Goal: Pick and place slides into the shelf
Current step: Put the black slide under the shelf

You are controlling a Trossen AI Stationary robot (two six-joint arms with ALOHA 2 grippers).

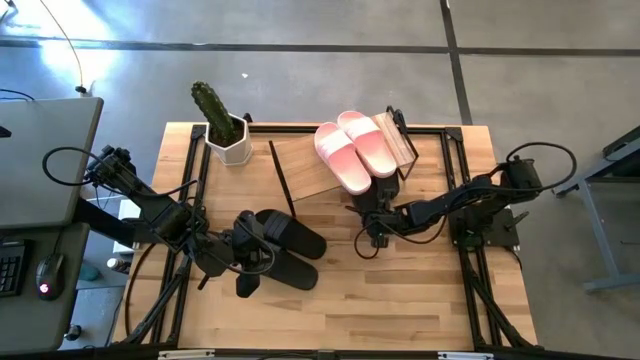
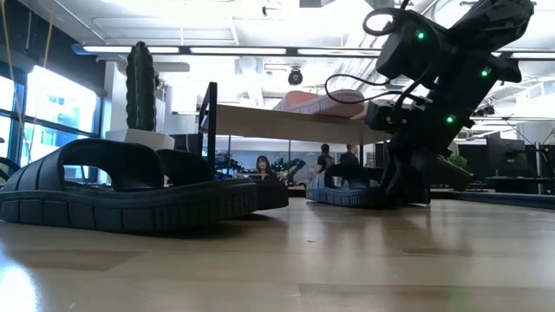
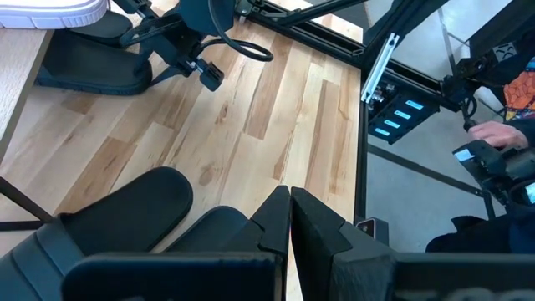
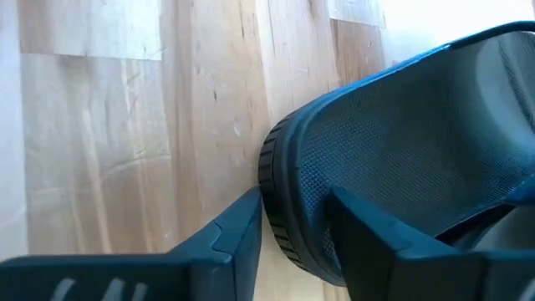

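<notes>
The shelf [image 1: 320, 165] stands at the table's far middle with a pale pink pair of slides [image 1: 355, 150] on its plank top. One black slide [image 4: 401, 159] lies on the table at the shelf's near edge, and my right gripper [image 4: 292, 226] is closing on its rounded end. A black pair [image 1: 285, 245] lies left of the middle, soles on the table. My left gripper [image 3: 290, 217] hangs above that pair, shut, with nothing between its fingers. My right gripper has the rim of the black slide's rounded end [image 4: 288, 180] between its two fingers, one finger [image 4: 238, 234] outside against the sole's side and the other [image 4: 368, 242] on the footbed. The fingers slant down from the near right. The slide's sole lies on the table.
A cactus in a white pot [image 1: 225, 125] stands at the far left corner by the shelf. Black frame rails [image 1: 470, 270] run along the table's sides. A person's hand [image 3: 501, 134] shows beyond the near edge. Bare wood lies between the two arms.
</notes>
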